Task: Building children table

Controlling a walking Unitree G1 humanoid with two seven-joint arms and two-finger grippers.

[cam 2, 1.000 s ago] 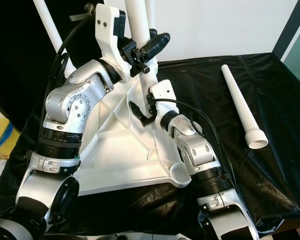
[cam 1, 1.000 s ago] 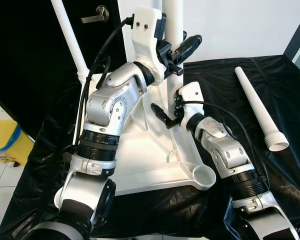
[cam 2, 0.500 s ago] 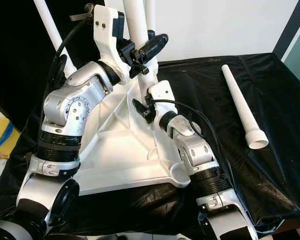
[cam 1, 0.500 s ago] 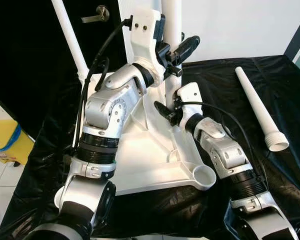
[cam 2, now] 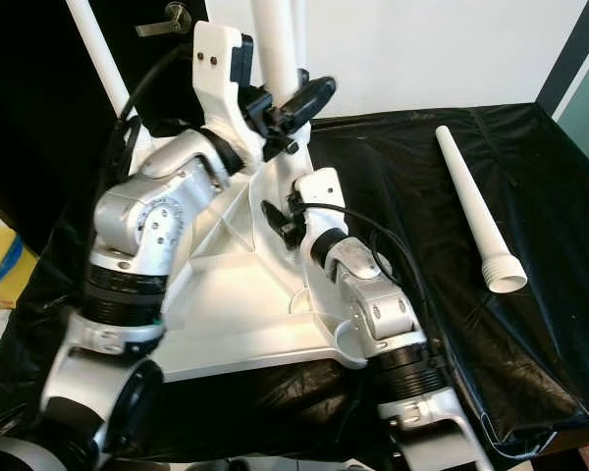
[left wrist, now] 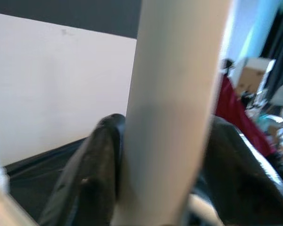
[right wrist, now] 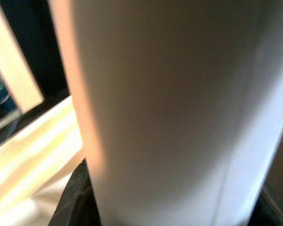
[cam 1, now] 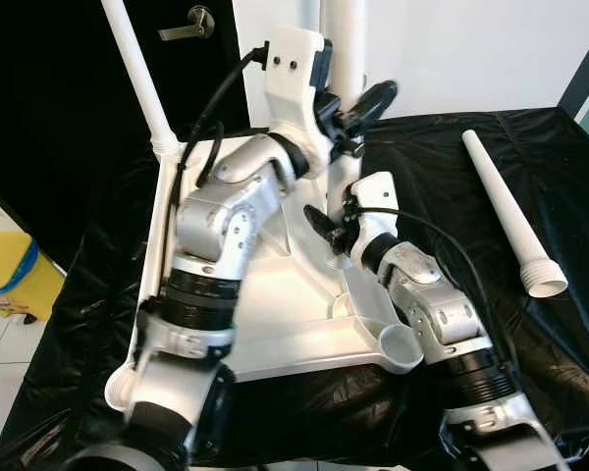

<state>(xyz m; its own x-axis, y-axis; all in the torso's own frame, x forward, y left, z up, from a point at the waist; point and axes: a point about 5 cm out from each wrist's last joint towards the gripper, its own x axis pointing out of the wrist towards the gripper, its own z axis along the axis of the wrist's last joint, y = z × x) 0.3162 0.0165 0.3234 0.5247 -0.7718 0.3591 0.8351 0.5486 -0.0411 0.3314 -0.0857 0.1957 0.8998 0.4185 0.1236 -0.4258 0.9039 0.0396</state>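
Your white tabletop (cam 1: 275, 294) lay upside down on the black cloth (cam 1: 452, 167), with one upright leg (cam 1: 346, 59) standing at its far corner. Your left gripper (cam 1: 358, 106) was clamped around a separate leg high up, and your right gripper (cam 1: 326, 228) gripped the same leg lower down, near its base. Another leg (cam 1: 137, 69) rose at the left corner, and a loose leg (cam 1: 506, 211) lay on the cloth, well apart to the right.

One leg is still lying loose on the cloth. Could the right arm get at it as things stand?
Probably not yet: the right end effector is closed on the leg held over the tabletop. The loose leg itself lies unobstructed on the robot's right.
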